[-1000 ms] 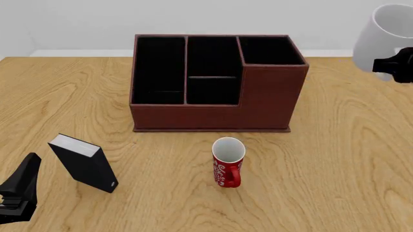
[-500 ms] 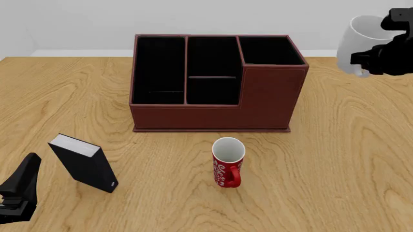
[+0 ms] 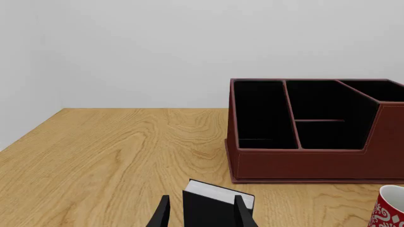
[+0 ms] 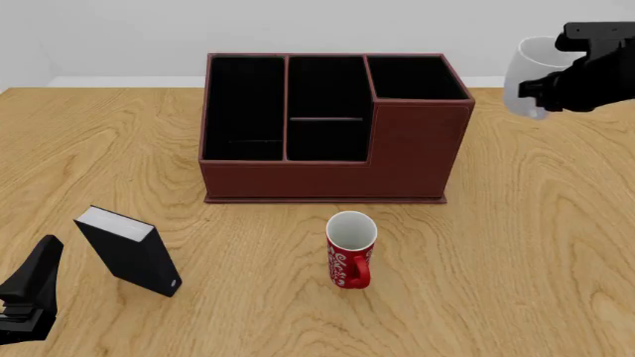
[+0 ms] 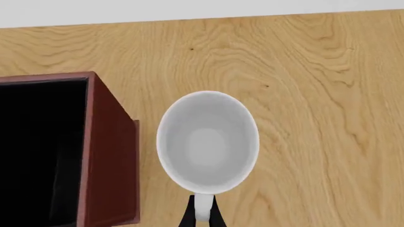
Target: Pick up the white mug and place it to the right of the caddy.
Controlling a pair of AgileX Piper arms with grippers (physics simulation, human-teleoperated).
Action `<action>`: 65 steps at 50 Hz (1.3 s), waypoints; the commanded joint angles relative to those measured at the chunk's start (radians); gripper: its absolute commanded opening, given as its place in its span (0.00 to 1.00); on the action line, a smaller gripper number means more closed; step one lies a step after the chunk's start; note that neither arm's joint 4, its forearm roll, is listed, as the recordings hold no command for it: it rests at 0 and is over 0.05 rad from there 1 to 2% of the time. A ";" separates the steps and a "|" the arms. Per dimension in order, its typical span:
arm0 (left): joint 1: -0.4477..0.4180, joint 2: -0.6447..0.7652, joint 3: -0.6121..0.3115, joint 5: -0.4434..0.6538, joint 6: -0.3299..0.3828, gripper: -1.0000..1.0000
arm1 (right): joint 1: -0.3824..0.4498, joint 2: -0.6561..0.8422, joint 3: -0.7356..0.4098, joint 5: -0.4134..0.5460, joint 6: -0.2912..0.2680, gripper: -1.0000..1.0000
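White mug (image 4: pixel 528 76) now lower and further left than half a second ago, drawn in from the frame's right edge toward the caddy (image 4: pixel 328 126), though kept well apart from its right wall and, as far as the front view allows, clear of the table (image 4: pixel 536 245). Held aloft at the far right of the front view, mouth up, roughly level with the caddy's tall rear compartment. Seen straight down from the right wrist camera: round white interior (image 5: pixel 207 141) over bare wood, just beside the caddy's reddish-brown right wall (image 5: pixel 107 156), with a strip of table showing between them. Gripped by the right gripper (image 5: pixel 202 213), two dark fingers pinched on the white loop handle at the near side of the rim; in the front view the same gripper (image 4: pixel 585 74) a black mass to the right of the mug, covering part of it. Elsewhere unchanged from the earlier frames: red mug (image 4: pixel 349 251) upright in front of the caddy, black box (image 4: pixel 129 251) with its white edge standing at the near left. Left gripper (image 3: pixel 200 215) low at the near left corner, fingers apart, the black box (image 3: pixel 218 205) framed between them; touching or not, hard to tell.
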 commanded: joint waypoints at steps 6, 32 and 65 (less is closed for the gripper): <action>0.000 0.000 0.000 0.000 0.000 1.00 | 0.007 0.103 -0.079 -0.022 -0.013 0.00; 0.000 0.000 0.000 0.000 0.000 1.00 | 0.013 0.162 0.001 -0.094 -0.032 0.00; 0.000 0.000 0.000 0.000 0.000 1.00 | 0.053 0.198 0.094 -0.177 0.003 0.00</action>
